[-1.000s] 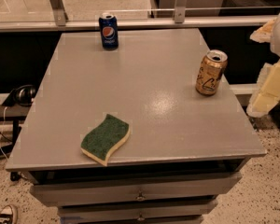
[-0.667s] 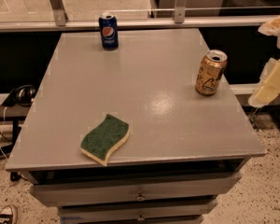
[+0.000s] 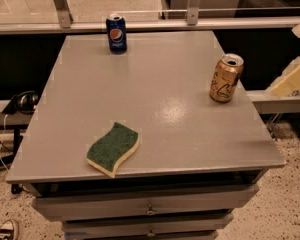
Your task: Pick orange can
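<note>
One pincer [image 3: 292, 64] near orange can [image 3: 226, 78]

On the grey flat table [image 3: 155, 84], the golden-orange metal can [image 3: 226, 78] stands right, the blue drink can [image 3: 116, 33] behind, the green wavy sponge [image 3: 113, 149] in front; the pale gripper [image 3: 292, 78] is beyond the right edge.

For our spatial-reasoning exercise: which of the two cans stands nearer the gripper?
The orange can, near the right edge of the table, beside the gripper just off that edge. The blue Pepsi can stands far off at the back left.
</note>
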You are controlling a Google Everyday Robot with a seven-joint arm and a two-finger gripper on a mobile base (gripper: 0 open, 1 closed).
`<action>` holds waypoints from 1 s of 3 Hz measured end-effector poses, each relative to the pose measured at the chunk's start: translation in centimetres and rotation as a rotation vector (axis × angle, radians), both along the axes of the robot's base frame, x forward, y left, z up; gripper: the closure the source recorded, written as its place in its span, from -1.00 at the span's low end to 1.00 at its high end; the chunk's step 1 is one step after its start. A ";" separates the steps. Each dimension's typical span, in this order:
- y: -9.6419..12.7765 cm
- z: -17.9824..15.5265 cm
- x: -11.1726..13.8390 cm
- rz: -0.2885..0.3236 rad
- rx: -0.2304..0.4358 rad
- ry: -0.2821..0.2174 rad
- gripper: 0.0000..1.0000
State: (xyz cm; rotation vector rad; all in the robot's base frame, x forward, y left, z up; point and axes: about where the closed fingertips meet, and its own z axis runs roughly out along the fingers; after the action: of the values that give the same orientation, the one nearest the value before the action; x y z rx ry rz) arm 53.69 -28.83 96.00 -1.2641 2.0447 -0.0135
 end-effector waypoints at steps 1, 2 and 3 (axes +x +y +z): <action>-0.1 -1.5 1.9 -0.033 0.209 -0.025 -1.00; 0.8 -2.7 3.0 -0.039 0.384 -0.041 -1.00; 2.6 -4.0 4.0 -0.005 0.523 -0.057 -1.00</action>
State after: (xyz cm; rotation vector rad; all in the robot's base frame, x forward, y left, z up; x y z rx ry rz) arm 57.65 -26.22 92.04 -0.9159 1.8368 0.4480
